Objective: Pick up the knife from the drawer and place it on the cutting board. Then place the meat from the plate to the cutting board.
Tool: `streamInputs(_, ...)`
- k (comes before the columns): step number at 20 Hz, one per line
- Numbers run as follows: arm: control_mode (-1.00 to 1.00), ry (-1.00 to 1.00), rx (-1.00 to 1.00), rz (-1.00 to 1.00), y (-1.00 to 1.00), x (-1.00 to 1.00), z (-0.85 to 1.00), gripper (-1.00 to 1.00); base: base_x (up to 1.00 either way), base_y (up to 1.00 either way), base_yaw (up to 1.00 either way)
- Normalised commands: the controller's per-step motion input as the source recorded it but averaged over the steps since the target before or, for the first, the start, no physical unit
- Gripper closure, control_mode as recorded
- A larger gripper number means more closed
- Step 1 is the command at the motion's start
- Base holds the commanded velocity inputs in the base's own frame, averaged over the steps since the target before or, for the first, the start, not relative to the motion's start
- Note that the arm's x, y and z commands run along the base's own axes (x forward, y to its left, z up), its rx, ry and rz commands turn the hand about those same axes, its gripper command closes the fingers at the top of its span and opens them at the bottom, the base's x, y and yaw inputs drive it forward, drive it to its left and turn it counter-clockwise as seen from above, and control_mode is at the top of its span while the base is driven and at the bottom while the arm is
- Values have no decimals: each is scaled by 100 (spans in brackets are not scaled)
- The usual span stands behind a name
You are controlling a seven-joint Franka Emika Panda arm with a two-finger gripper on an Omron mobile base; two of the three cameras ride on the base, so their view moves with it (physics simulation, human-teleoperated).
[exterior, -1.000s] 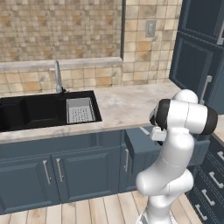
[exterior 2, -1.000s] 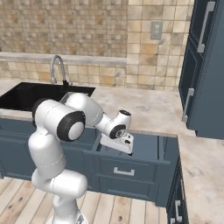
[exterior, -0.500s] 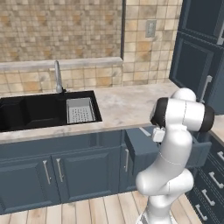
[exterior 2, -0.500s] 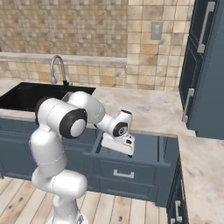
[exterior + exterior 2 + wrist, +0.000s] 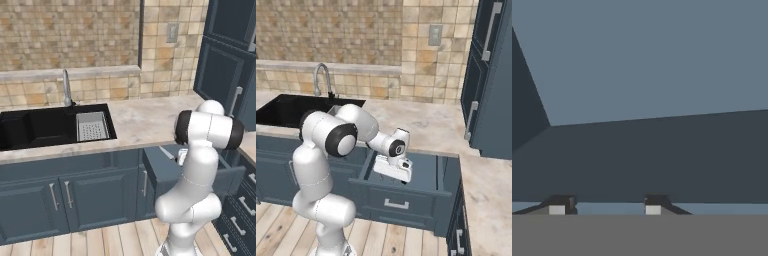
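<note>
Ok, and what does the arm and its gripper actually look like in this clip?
The arm is built from glossy white rounded segments with dark black bands at the joints. No cables show. At its end sits a white boxy hand; the gripper shows a small dark finger tip below it. In the hand view the fingertips are small and dark, with pale pads.

I can read no text, label, brand, number or sign in any of my views.
</note>
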Motion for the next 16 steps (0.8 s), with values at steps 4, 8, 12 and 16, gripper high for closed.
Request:
streamInputs(4,-100,2,2,0,-1,-96,-70,-100,0,0,0)
streamInputs(8,-100,1,3,0,-3,-96,-73,-100,0,0,0)
streamInputs(12,-100,0,3,0,-3,-99,-74,-100,0,0,0)
streamInputs(16,-100,0,4,0,-4,-100,-66,-100,0,0,0)
